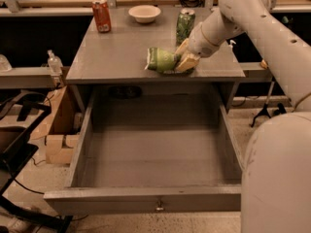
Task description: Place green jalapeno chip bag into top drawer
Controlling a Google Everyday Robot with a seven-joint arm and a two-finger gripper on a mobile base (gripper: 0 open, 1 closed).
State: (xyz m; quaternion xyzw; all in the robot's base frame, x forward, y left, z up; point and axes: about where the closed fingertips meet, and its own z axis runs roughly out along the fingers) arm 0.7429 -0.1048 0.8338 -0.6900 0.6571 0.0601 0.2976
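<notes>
The green jalapeno chip bag [160, 59] lies on the grey table top [121, 52] near its front edge, right of centre, with a white crimped end pointing left. My gripper [183, 56] comes in from the right on the white arm and is at the bag's right end, touching or covering it. The top drawer [146, 200] is pulled wide open below the table. Its grey inside holds nothing, and a small metal knob sits at the centre of its front panel.
An upright green drinks can [184, 25] stands just behind my gripper. A red can [101, 16] and a white bowl [144, 13] stand at the back of the table. My white arm and body fill the right side. Cardboard boxes [58, 140] and cables lie on the floor to the left.
</notes>
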